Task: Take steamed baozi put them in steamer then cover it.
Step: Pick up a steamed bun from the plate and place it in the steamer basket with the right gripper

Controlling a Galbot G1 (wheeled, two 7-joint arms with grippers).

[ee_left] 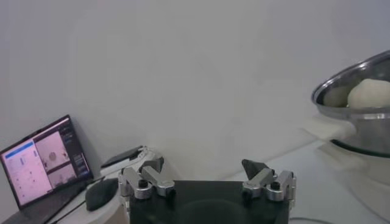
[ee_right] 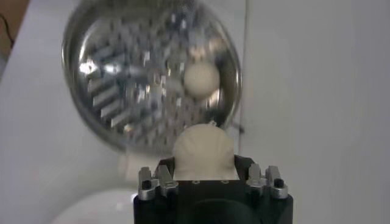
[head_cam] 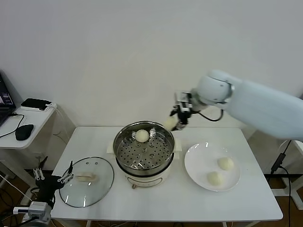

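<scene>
The steamer (head_cam: 124, 169) stands mid-table, its perforated tray holding one steamed baozi (head_cam: 142, 135) at the far side. My right gripper (head_cam: 176, 124) hangs above the steamer's far right rim, shut on another baozi (head_cam: 169, 124). The right wrist view shows that bun (ee_right: 204, 146) between the fingers, with the steamer (ee_right: 122, 79) and the resting bun (ee_right: 202, 77) below. Two more baozi (head_cam: 226, 163) (head_cam: 214, 178) lie on a white plate (head_cam: 196, 158). The glass cover (head_cam: 102, 187) lies flat at the table's left front. My left gripper (head_cam: 52, 178) is parked beside it, open and empty (ee_left: 204, 165).
A side table at the left carries a laptop (ee_left: 42, 161), a mouse (head_cam: 23, 131) and a flat black device (head_cam: 36, 103). A white wall stands close behind the table. In the left wrist view the steamer (ee_left: 359, 125) shows at the far edge.
</scene>
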